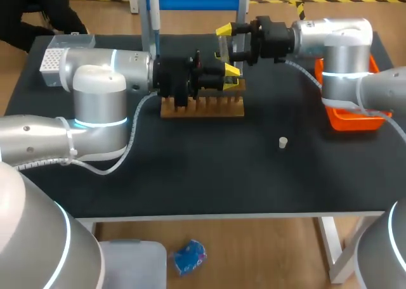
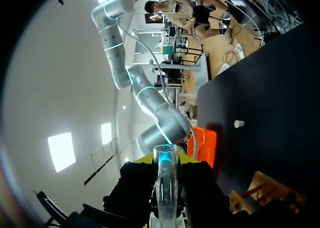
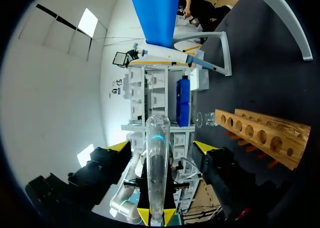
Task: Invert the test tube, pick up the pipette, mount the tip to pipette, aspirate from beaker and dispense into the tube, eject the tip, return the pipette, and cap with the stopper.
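Our left gripper [image 2: 167,160] is clamped on the test tube [image 2: 166,185], held above the wooden rack [image 1: 202,105] — our right gripper [image 3: 162,147] gapes wide, fingertips either side, not touching; the stopper [image 1: 283,142] lies well apart on the table [image 1: 190,175].

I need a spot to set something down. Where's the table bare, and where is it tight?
Bare: the broad strip between the wooden rack and the table's near edge, apart from the stopper; also between the rack and the orange bin. Tight: over the rack, where left gripper and right gripper meet around the test tube.
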Available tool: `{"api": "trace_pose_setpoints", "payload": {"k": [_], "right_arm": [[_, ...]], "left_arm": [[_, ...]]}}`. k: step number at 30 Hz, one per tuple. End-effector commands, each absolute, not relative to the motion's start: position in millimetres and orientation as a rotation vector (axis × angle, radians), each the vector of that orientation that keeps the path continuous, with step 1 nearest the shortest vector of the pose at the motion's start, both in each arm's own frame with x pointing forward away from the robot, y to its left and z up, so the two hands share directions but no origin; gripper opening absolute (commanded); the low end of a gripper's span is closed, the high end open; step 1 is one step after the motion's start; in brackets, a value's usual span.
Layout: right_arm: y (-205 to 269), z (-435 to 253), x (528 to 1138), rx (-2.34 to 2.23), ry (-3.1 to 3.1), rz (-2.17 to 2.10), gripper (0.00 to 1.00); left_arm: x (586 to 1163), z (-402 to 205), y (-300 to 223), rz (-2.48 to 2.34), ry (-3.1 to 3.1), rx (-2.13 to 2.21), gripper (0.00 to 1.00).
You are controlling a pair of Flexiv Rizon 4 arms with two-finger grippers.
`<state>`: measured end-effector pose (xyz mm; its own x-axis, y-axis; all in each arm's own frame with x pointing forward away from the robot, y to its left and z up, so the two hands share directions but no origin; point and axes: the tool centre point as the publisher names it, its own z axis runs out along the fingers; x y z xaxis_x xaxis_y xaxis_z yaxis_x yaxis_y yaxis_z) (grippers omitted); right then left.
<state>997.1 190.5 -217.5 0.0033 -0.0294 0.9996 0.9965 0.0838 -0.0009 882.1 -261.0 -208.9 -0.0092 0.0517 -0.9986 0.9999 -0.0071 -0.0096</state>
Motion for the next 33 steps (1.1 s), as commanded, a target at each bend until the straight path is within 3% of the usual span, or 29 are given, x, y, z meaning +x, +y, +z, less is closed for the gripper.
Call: {"api": "trace_pose_setpoints", "payload": {"k": [1, 10, 23, 33], "right_arm": [[190, -217, 997, -1.127, -1.227, -1.159, 1.00], [190, -217, 997, -1.127, -1.227, -1.159, 1.00], [111, -224, 993, -0.807, -2.094, -1.504, 1.00], [101, -248, 994, -0.678, -2.424, -1.452, 1.00]], "left_arm": [[881, -208, -261, -1.192, 1.252, 1.246, 0.00], [881, -208, -261, -1.192, 1.252, 1.246, 0.00], [881, -208, -261, -1.192, 1.252, 1.246, 0.00], [881, -208, -261, -1.192, 1.252, 1.246, 0.00]]}}
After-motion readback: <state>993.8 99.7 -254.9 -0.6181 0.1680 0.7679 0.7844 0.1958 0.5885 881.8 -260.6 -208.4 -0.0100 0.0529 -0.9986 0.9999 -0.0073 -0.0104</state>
